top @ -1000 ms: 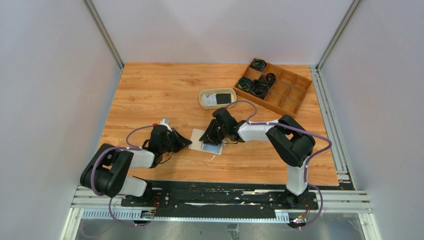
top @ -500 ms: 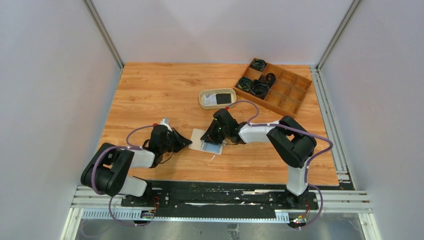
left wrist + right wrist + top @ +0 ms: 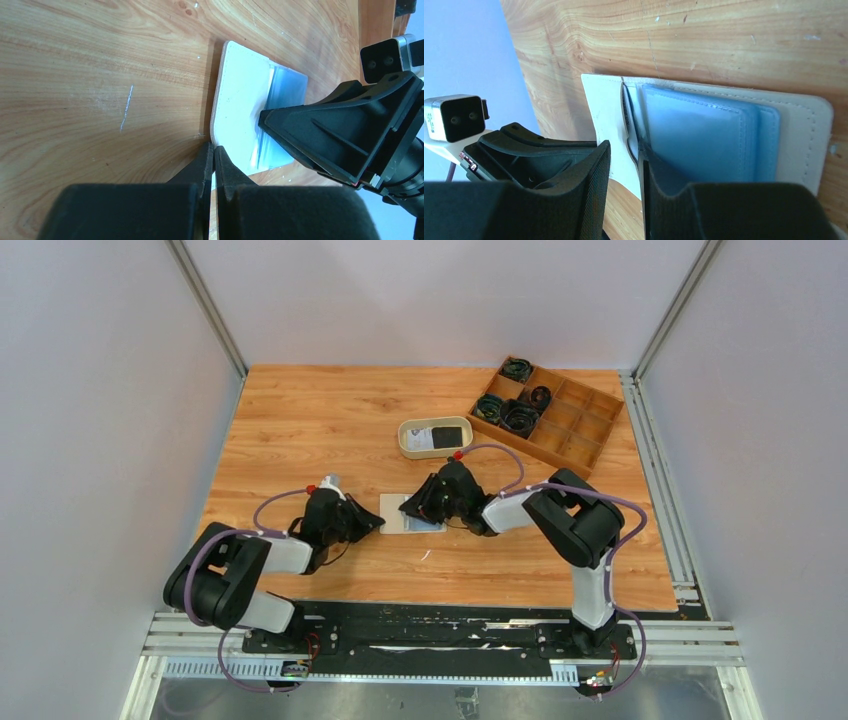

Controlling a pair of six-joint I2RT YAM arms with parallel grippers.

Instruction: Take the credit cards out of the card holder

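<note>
- Card holder (image 3: 704, 130): beige-tan folding wallet, lying opened flat near the middle of the surface (image 3: 320, 430), pale blue pocket panels facing up. It looks soft, light and pliable, so it would probably slide or lift if it were pulled without being held down.
- Credit cards (image 3: 450, 434): one black and one white, lying in the oval tray (image 3: 404, 440) at about 12 o'clock from the holder and well apart from it. They look thin, stiff and smooth, and likely slip easily between pads. The best hold is on an exposed short edge, pinched across the flat faces and drawn straight along the slot.
- Dark sliver (image 3: 626, 117): a thin curved line at the mouth of the blue pocket, just beside one finger. It may be the edge of a card remaining in the holder or only the pocket seam; I cannot tell which.
- Left end effector (image 3: 214, 152): at the holder's 9 o'clock side, jaws fully closed. Its tips meet the corner of the beige flap. The views do not show whether they pinch the flap or only press beside it.
- Right end effector (image 3: 624, 147): reaching in from 3 o'clock, jaws partly apart and straddling the pocket mouth. One finger sits on the blue panel, the other over the beige lining. Nothing is visibly gripped.
- Wooden box (image 3: 580, 445): compartmented and holding black cable coils (image 3: 519, 418), at about 2 o'clock from the holder. It has no part in this task.
</note>
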